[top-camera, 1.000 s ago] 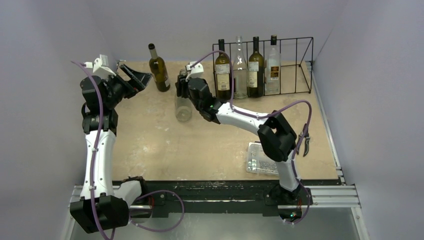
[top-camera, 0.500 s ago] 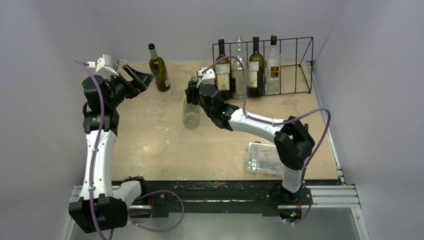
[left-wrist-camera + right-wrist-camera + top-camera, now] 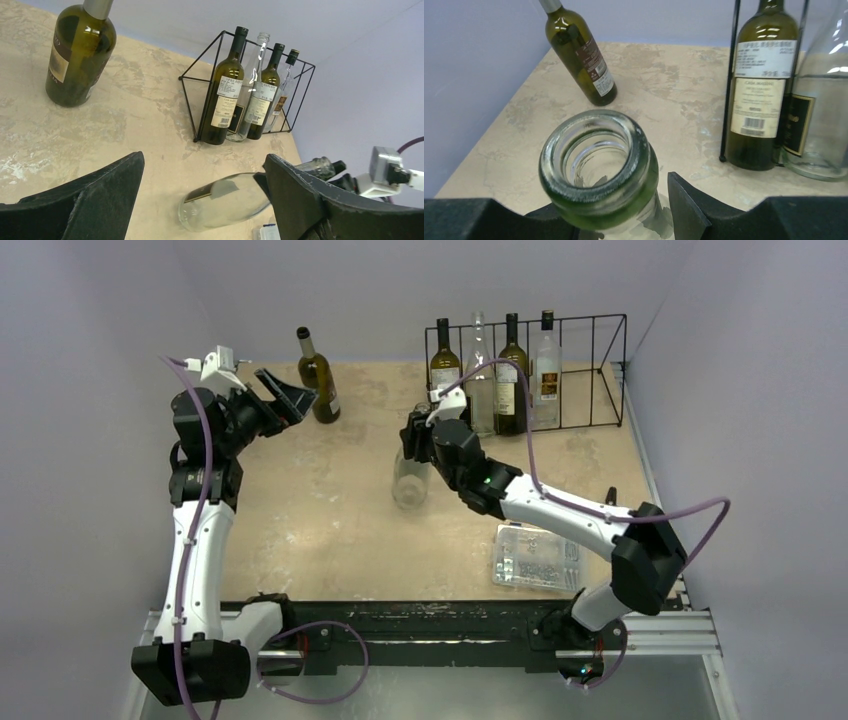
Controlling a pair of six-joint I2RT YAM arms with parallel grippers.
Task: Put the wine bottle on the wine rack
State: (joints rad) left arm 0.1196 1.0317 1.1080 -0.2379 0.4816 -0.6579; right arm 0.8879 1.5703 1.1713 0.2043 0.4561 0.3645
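Between the right fingers (image 3: pixel 704 215), clamped on its neck, the clear bottle (image 3: pixel 408 480) tilts over the table (image 3: pixel 320 510); the rack (image 3: pixel 590 318) stands ahead and right of them. Left fingers (image 3: pixel 300 195) gape wide, holding nothing.

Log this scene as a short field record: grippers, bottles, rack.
right gripper: shut on clear bottle neck, bottle tilted
left gripper: open, empty
wine rack: four upright bottles, right end free
green bottle: upright on table, outside rack
task state: held bottle not yet racked
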